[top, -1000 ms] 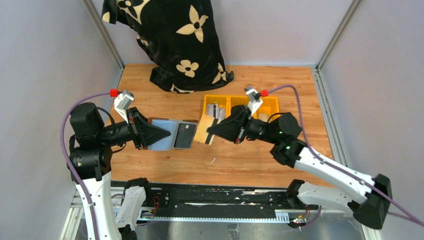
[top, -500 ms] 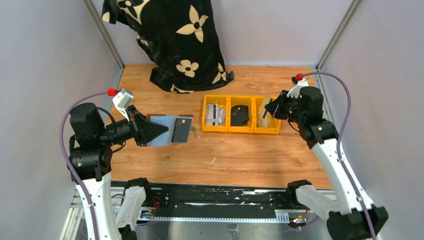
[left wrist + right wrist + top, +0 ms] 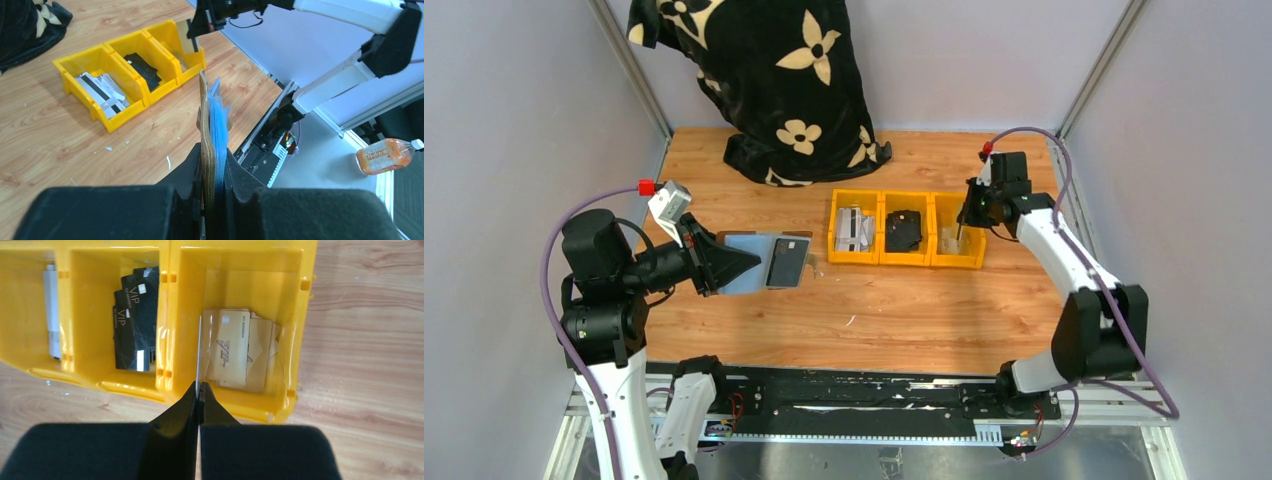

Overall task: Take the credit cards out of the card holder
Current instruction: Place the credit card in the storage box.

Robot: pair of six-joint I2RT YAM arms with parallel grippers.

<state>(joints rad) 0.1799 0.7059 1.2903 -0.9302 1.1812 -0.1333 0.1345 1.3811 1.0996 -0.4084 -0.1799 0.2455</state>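
The left pincer (image 3: 214,165) clamps the card holder (image 3: 209,115), which juts out ahead of it above the surface (image 3: 60,150). The right pincer (image 3: 199,390) pinches one card (image 3: 198,350) edge-on, directly above tan cards (image 3: 230,352) lying in a yellow bin (image 3: 302,315).
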